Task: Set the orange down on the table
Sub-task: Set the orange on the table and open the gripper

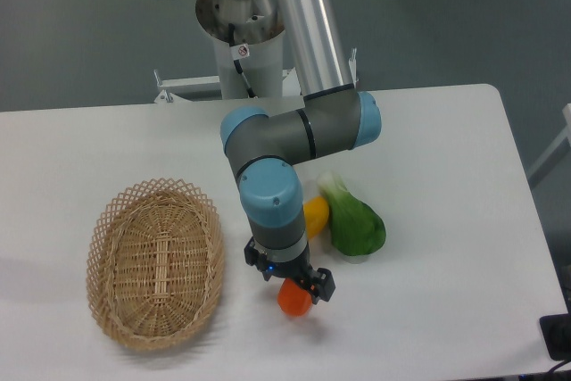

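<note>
The orange is small, glossy and orange-red, and it rests on the white table near the front edge, right of the basket. My gripper points down directly over it. Its dark fingers are spread to either side of the fruit's top, so the gripper is open, and most of the orange shows below it.
An oval wicker basket lies at the left. A yellow-orange fruit and a green vegetable sit just behind and right of the gripper. The arm's base stands at the back.
</note>
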